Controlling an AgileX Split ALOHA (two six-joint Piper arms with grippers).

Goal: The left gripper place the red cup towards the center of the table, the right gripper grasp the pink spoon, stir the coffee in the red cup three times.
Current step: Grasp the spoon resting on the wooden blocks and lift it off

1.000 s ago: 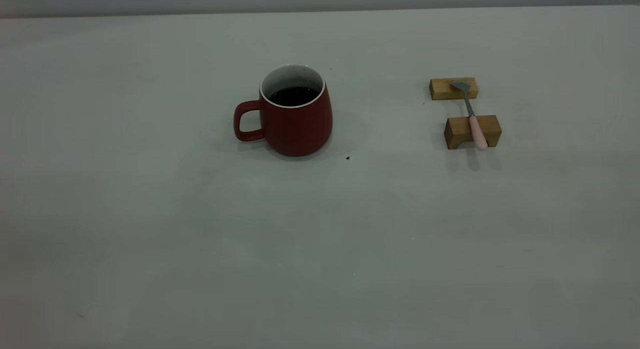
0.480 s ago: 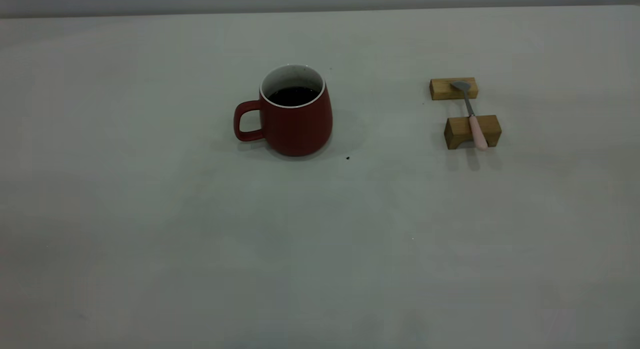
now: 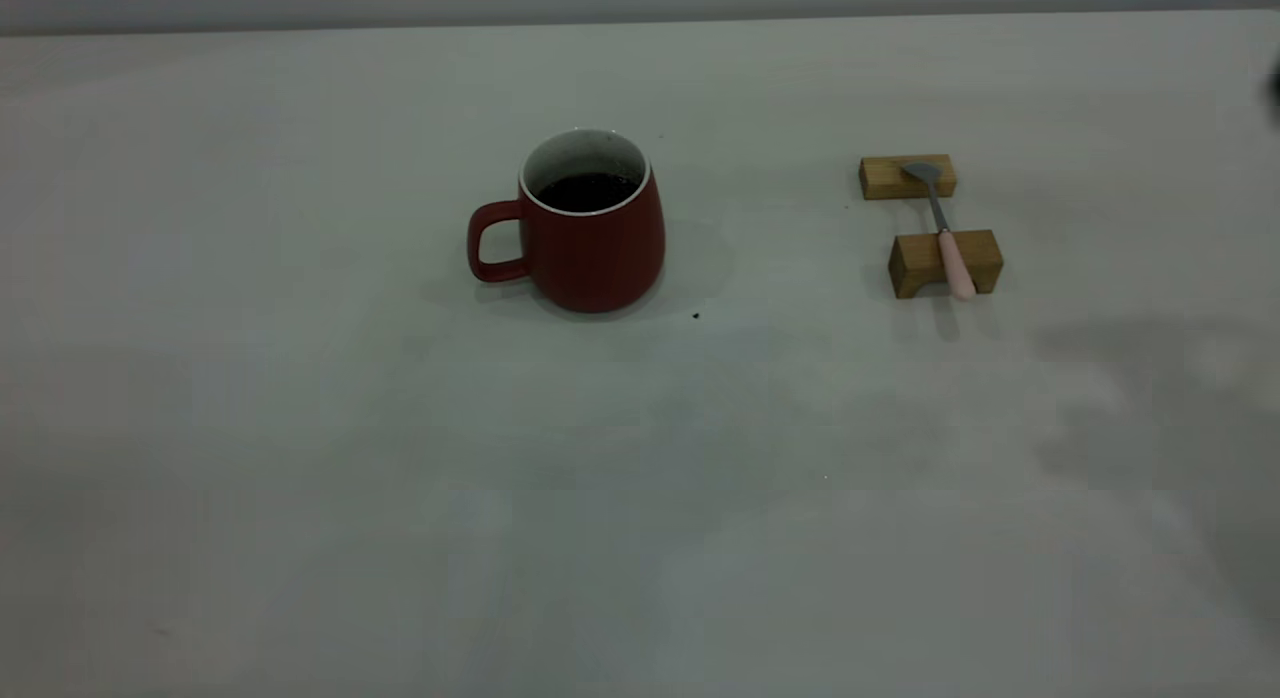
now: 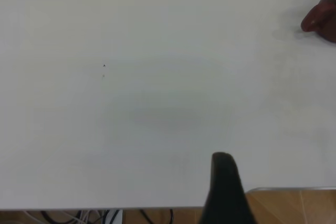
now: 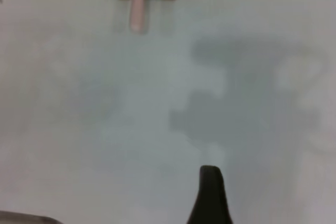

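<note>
The red cup (image 3: 592, 240) stands upright near the middle of the table (image 3: 300, 478), its handle pointing left, with dark coffee (image 3: 587, 191) inside. The pink spoon (image 3: 947, 240) lies across two wooden blocks, its metal bowl on the far one. Of my left gripper (image 4: 227, 190), only a dark part shows, over the table's near edge and far from the cup (image 4: 323, 17). My right gripper (image 5: 210, 195) hovers over bare table, short of the spoon's (image 5: 138, 1) handle end. A dark blur (image 3: 1274, 90) at the exterior view's right edge belongs to the right arm.
Two tan wooden blocks (image 3: 907, 176) (image 3: 945, 263) hold the spoon at the right. A tiny dark speck (image 3: 695, 316) lies beside the cup. A wooden floor (image 4: 294, 208) and cables show past the table edge in the left wrist view.
A dark blur has entered at the exterior view's right edge, and a broad shadow has spread over the table's right side. Cup and spoon have not moved.
</note>
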